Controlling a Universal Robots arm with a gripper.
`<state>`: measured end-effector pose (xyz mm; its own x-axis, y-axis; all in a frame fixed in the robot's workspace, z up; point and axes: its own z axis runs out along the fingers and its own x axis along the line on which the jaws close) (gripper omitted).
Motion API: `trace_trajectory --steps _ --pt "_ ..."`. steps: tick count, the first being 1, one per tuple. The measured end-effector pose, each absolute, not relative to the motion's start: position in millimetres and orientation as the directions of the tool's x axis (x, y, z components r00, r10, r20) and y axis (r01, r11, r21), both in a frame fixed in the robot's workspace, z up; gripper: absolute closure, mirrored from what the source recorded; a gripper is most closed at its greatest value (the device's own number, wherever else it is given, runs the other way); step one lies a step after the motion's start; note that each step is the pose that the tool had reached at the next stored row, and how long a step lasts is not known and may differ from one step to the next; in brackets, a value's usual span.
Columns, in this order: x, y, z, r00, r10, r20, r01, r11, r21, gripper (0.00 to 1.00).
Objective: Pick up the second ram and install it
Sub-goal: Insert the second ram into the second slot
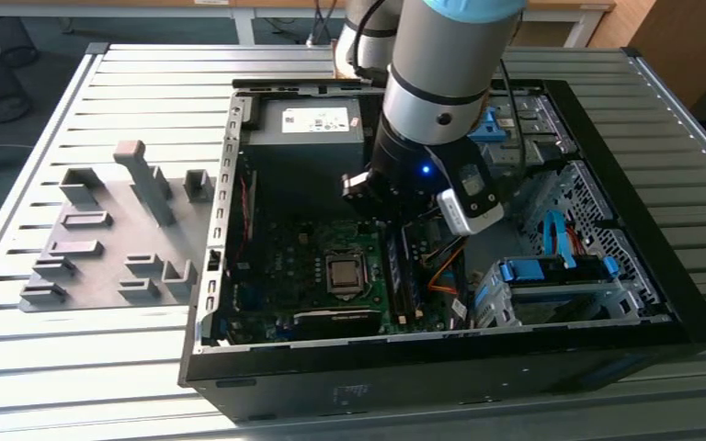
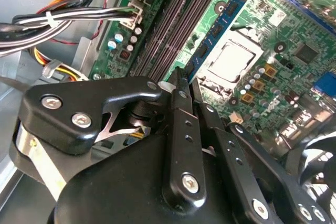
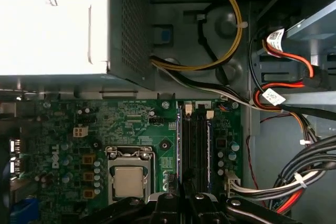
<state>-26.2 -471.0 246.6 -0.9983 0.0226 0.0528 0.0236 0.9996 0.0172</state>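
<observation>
Two bundles of cables [image 2: 63, 19] crowd the slots; gripper [image 2: 185, 88] pinches the second ram [image 2: 210, 32], its long axis parallel to them.

- From my exterior view the light is even daylight; the slatted table [image 1: 108, 349] reads bright, while the inside of the computer case [image 1: 647, 312] sits dim and shadowed under the arm [image 1: 451, 83]; a small blue light glows on the arm's wrist.
- In the first wrist view the power supply [image 3: 52, 22] is blown out to plain white glare; the motherboard [image 3: 68, 129] below it stays dark but sharp.
- In the second wrist view the gripper [image 2: 181, 77] is a near-black mass, slightly soft; I see the processor [image 2: 231, 61] catching a pale sheen; the far corners blur.
</observation>
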Motion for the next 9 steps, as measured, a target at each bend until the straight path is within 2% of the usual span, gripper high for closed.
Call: trace_trajectory --steps 9 --pt "-19.5 -477.2 237.7 -0.998 0.026 0.053 0.027 0.999 0.018 0.86"
